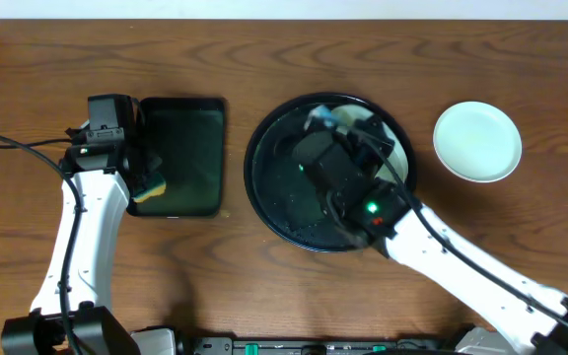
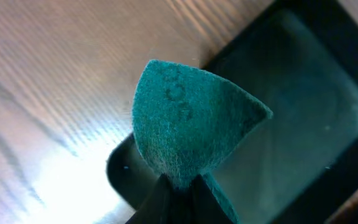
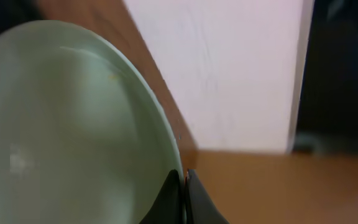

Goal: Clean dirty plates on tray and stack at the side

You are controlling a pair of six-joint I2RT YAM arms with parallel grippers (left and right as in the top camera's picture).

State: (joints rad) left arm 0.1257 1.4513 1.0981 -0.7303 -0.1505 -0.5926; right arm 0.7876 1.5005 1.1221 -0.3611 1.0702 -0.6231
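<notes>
Now the right hand (image 3: 184, 182) is clamped on the rim of a pale plate (image 3: 73, 137), over the black tray (image 1: 260, 197). A second plate (image 1: 476, 141) sits on the tabletop (image 1: 264, 296) right of that tray, apart from it. The left hand (image 2: 182, 185) is pinched shut on a green sponge (image 2: 191, 124) at the small green tray's (image 2: 303, 112) edge.
</notes>
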